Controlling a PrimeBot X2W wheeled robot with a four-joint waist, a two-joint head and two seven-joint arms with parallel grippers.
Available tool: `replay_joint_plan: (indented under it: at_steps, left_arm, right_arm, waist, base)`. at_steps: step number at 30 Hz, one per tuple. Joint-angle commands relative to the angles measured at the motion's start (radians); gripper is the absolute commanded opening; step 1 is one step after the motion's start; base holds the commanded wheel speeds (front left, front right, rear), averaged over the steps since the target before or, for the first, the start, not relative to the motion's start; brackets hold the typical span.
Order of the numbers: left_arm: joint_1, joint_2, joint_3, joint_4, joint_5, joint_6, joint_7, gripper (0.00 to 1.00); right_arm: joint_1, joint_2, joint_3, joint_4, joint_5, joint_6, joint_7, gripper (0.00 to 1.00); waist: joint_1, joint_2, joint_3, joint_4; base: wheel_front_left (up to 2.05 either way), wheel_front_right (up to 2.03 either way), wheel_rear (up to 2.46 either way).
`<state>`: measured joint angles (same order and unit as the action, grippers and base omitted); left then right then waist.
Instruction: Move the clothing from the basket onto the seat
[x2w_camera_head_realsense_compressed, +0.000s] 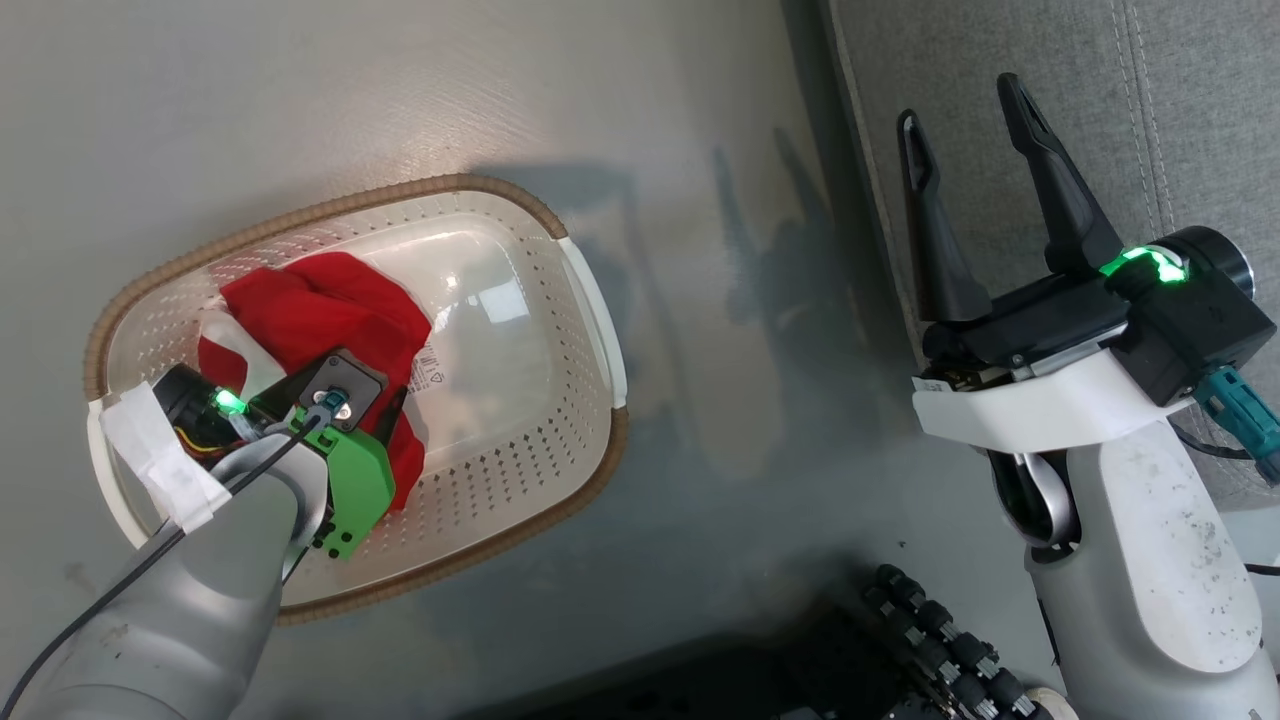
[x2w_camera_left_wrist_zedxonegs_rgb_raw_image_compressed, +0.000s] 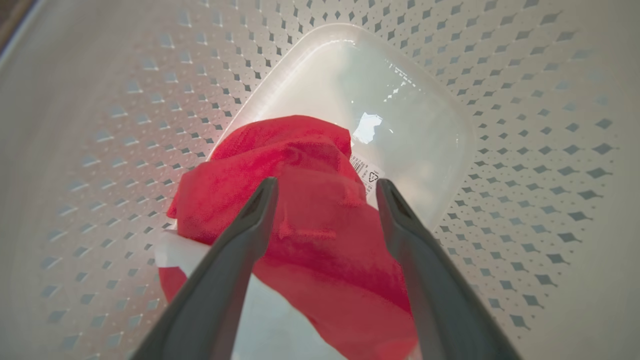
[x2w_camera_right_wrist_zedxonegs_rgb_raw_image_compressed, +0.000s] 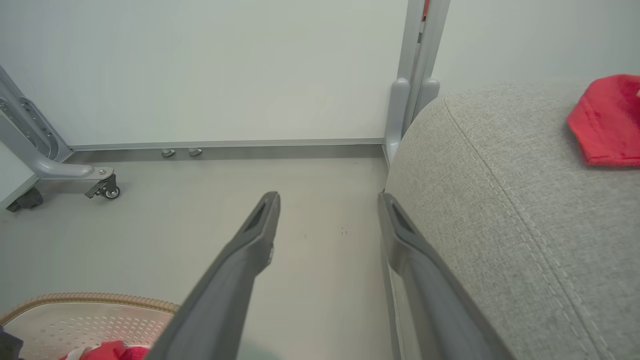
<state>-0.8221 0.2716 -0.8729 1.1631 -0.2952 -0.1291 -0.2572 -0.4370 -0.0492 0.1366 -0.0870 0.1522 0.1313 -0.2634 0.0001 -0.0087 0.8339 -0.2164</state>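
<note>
- The left gripper (x2w_camera_left_wrist_zedxonegs_rgb_raw_image_compressed: 326, 185) is down in the basket (x2w_camera_head_realsense_compressed: 500, 470), fingers wide apart over the red clothing (x2w_camera_left_wrist_zedxonegs_rgb_raw_image_compressed: 300, 145), not pinching it.
- The left wrist view shows a white label (x2w_camera_left_wrist_zedxonegs_rgb_raw_image_compressed: 367, 175) by it.
- The right gripper (x2w_camera_head_realsense_compressed: 958, 100) is wide open, empty, by the edge of the seat (x2w_camera_head_realsense_compressed: 1200, 120).
- The right wrist view shows another red piece (x2w_camera_right_wrist_zedxonegs_rgb_raw_image_compressed: 605, 120) on the seat.
- The basket stands on the floor (x2w_camera_head_realsense_compressed: 300, 100).

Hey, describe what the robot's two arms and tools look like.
Each tool has two long dark tapered fingers. The left tool has a grey forearm, a green bracket, white tape and a black cable. The right tool has a white speckled forearm, black wrist block and teal plug.
</note>
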Motion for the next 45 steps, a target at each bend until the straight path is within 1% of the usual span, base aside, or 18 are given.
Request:
replay_joint_plan:
  at_steps: [1,8,15,24,31,32,34,39,45]
  left_arm:
    - [-0.030,0.001,-0.014,0.018,0.008,-0.003,0.008,1.00]
    - [-0.085,0.001,-0.071,0.083,-0.002,-0.002,0.036,1.00]
    - [-0.144,0.015,-0.118,0.111,0.026,0.000,0.082,1.00]
    - [-0.201,0.018,-0.149,0.123,0.037,0.015,0.144,1.00]
    - [-0.225,0.001,-0.167,0.126,0.044,0.033,0.205,1.00]
    - [-0.226,-0.003,-0.171,0.126,0.047,0.036,0.215,0.90]
    - [-0.227,-0.015,-0.178,0.125,0.048,0.042,0.237,0.00]
    - [-0.204,-0.044,-0.188,0.126,0.044,0.064,0.278,0.00]
    - [-0.183,-0.081,-0.193,0.126,0.033,0.083,0.245,0.00]
  right_arm:
    - [-0.009,-0.002,0.000,-0.008,0.007,-0.001,-0.002,1.00]
    - [-0.005,-0.002,-0.003,-0.026,0.013,-0.001,-0.002,1.00]
    - [0.002,-0.002,-0.008,-0.048,0.008,-0.001,-0.002,1.00]
    - [0.012,-0.002,0.008,-0.070,0.004,-0.001,-0.002,1.00]
    - [0.024,-0.002,0.014,-0.082,-0.002,-0.001,-0.002,1.00]
    - [0.026,-0.002,0.013,-0.083,-0.003,-0.001,-0.002,1.00]
    - [0.033,-0.002,0.012,-0.085,-0.004,-0.001,-0.002,1.00]
    - [0.036,-0.002,0.009,-0.079,-0.006,-0.001,-0.002,1.00]
    - [0.017,-0.002,0.012,-0.062,-0.009,-0.001,-0.002,1.00]
  waist:
    - [-0.0001,0.0087,0.028,-0.017]
    - [-0.0001,0.0087,0.069,-0.029]
    - [-0.0001,0.0087,0.116,-0.029]
    - [-0.0001,0.0087,0.160,-0.031]
    - [-0.0001,0.0087,0.178,-0.037]
    - [-0.0001,0.0087,0.178,-0.037]
    - [-0.0001,0.0087,0.178,-0.035]
    - [-0.0001,0.0087,0.174,-0.028]
    - [-0.0001,0.0087,0.140,-0.019]
  base:
    - [0.00,0.00,0.00]
    - [0.00,0.00,0.00]
    - [0.00,0.00,0.00]
    - [0.00,0.00,0.00]
    - [0.00,0.00,0.00]
    - [0.00,0.00,0.00]
    - [0.00,0.00,0.00]
    - [0.00,0.00,0.00]
    - [0.00,0.00,0.00]
